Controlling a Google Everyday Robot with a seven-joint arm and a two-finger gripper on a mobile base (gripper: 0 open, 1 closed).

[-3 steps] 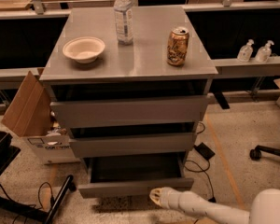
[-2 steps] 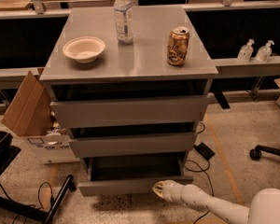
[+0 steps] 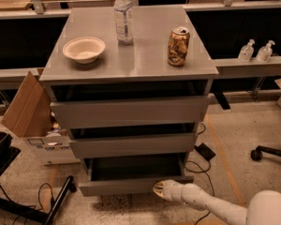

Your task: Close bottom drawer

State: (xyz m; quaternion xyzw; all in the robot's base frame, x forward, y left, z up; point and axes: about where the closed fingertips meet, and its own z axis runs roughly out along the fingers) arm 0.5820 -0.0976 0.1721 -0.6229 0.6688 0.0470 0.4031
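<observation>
Grey worktop (image 3: 145, 60) carries white paper bowl (image 3: 84, 49), clear plastic bottle (image 3: 123, 15), gold can (image 3: 178, 46). White arm (image 3: 206, 203) reaches low from right; hand (image 3: 159, 189) seemingly touches the open grey bottom drawer (image 3: 126, 185) front; its gripper is shut.

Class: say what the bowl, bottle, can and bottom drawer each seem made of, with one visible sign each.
Bowl: probably paper pulp or foam; matte off-white.
Bottle: clear plastic; see-through body, label.
Can: likely aluminium; glossy golden skin.
Bottom drawer: grey painted metal or laminate, cannot tell; flat matte panel.
The gripper is at its front panel, right of centre.
</observation>
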